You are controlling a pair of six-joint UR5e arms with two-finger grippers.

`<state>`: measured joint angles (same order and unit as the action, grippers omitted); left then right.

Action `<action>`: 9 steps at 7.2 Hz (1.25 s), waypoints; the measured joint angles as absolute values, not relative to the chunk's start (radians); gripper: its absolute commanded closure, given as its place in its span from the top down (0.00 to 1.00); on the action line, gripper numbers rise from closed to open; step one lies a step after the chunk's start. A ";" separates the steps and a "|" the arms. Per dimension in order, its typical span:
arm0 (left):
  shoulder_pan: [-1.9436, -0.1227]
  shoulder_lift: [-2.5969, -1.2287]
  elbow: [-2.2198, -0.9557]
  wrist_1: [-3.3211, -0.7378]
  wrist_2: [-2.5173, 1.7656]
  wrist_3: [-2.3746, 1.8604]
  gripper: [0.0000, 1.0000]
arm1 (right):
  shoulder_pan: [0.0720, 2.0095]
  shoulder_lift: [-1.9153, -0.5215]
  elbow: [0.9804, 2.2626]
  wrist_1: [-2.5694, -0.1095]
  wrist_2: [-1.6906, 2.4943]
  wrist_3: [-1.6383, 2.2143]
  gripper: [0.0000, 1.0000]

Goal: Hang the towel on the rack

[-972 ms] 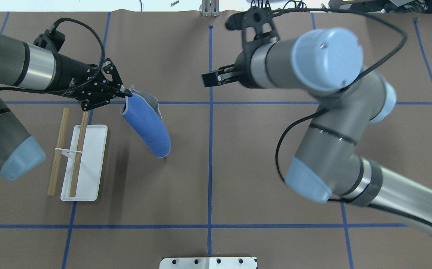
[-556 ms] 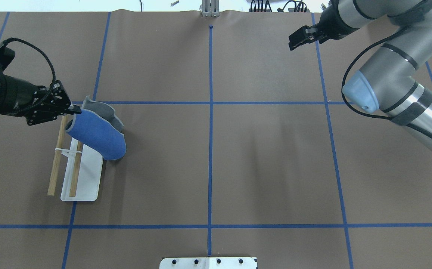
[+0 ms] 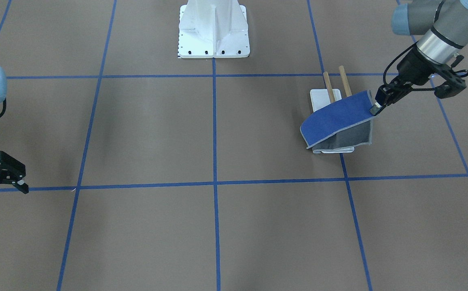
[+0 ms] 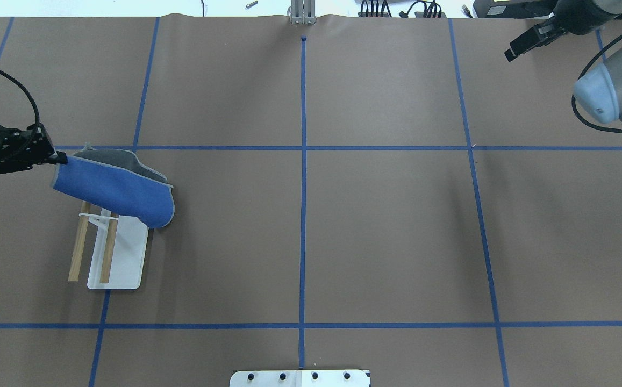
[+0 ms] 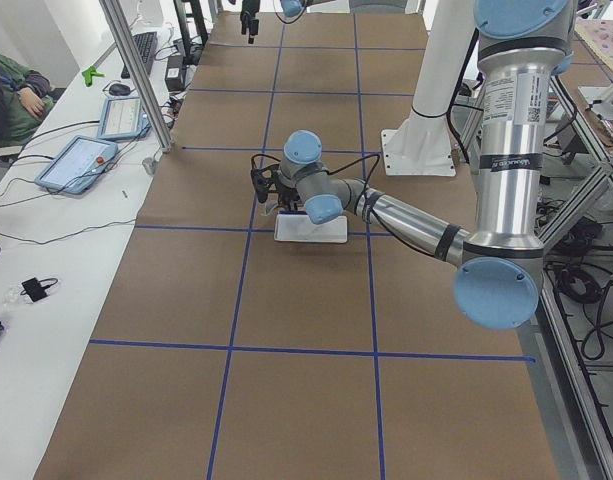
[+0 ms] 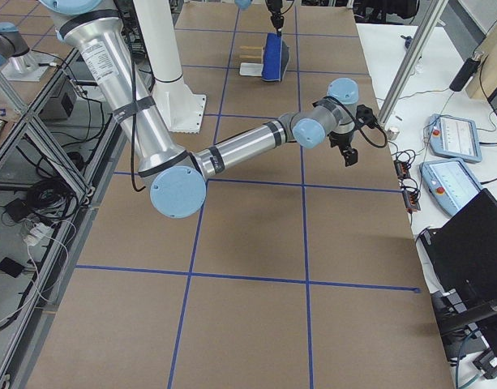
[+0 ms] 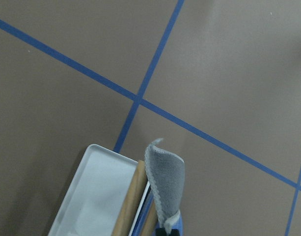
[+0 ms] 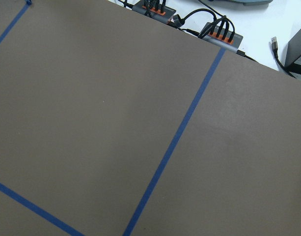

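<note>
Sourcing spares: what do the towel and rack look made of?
Towel: soft matte cloth, blue over grey; it folds limply, with a stitched pale edge. Rack base: looks like smooth white plastic, slightly shiny. Its rods look like plain brown wood.

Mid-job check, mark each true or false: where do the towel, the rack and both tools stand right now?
1. The left tool grips the towel by one corner. True.
2. Both wooden rods of the rack stick out from under the towel. True.
3. The towel lies flat beside the rack. False: it is draped over the rack.
4. The right tool holds the towel's other end. False: it is far off, touching nothing.
</note>
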<state>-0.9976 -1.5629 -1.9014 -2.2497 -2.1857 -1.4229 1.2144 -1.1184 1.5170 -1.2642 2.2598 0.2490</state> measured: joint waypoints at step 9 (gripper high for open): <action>-1.170 -1.518 -1.806 -2.152 -2.218 -0.853 0.98 | 1.388 -1.287 1.466 -1.262 2.324 0.074 1.00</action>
<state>-1.1698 -1.5176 -1.8056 -2.1519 -2.2181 -0.8528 1.3881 -1.2872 1.4660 -1.2617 2.3237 0.0740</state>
